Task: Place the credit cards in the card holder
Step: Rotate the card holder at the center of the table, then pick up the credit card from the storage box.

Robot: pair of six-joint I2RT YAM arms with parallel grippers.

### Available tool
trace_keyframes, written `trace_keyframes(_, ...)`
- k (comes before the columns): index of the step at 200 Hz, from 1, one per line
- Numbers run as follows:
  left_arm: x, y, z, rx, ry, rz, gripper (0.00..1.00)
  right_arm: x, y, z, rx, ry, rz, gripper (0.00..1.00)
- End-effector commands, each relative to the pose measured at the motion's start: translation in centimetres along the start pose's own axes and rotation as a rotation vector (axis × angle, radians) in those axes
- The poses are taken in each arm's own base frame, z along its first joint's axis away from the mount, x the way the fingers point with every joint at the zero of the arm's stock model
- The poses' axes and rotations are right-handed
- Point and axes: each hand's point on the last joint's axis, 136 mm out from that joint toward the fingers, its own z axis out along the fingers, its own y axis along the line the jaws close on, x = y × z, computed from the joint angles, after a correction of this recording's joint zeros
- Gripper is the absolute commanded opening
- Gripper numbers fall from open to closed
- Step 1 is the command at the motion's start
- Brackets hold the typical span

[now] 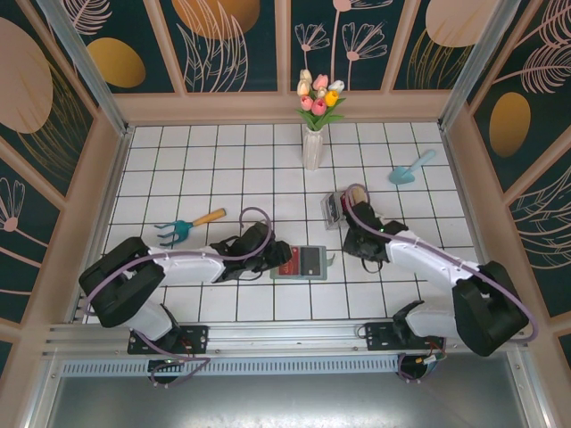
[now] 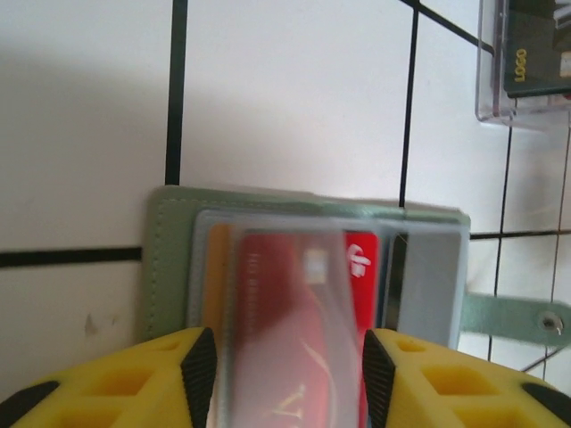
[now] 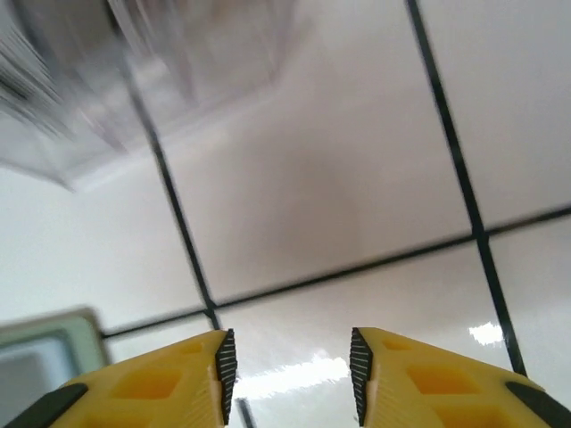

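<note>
Part open and empty, the left end effector (image 2: 290, 357) hovers over a credit card lying in the card holder (image 2: 169, 259), open on the tabletop (image 1: 223, 169) at its 3 o'clock from above. At the card holder's 2 o'clock, the right end effector (image 3: 290, 361) hovers apart and empty, beside the clear box (image 1: 332, 209).

Blurred red credit card (image 2: 294, 294), below open yellow claw (image 2: 283, 367), in grey-green card holder (image 2: 169, 259)
</note>
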Motion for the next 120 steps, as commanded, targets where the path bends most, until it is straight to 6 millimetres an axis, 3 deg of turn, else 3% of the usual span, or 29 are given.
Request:
trace_keyframes(1,-0.4,-0.1,-0.8,-0.005,-0.039,-0.039,0.51,-5.5,1.8,-3.1,-0.107,-0.126,-0.045,0.46)
trace_keyframes(30,-1.7,0.5,-2.0,-0.057,-0.105,-0.016,0.56,-11.2,0.9,-4.9,-0.09,-0.191,-0.063,0.48)
trace_keyframes(56,-3.3,0.1,-3.2,-0.081,-0.174,0.022,0.63,-14.5,-0.5,-4.6,-0.006,-0.203,-0.087,0.53)
trace_keyframes(100,-5.4,-1.1,-3.6,-0.066,-0.204,0.049,0.66,-15.0,1.5,-1.8,-0.067,-0.113,-0.137,0.57)
trace_keyframes(120,-6.0,-1.1,-3.5,-0.065,-0.206,0.048,0.67,-14.7,3.2,-1.6,-0.152,-0.094,-0.137,0.59)
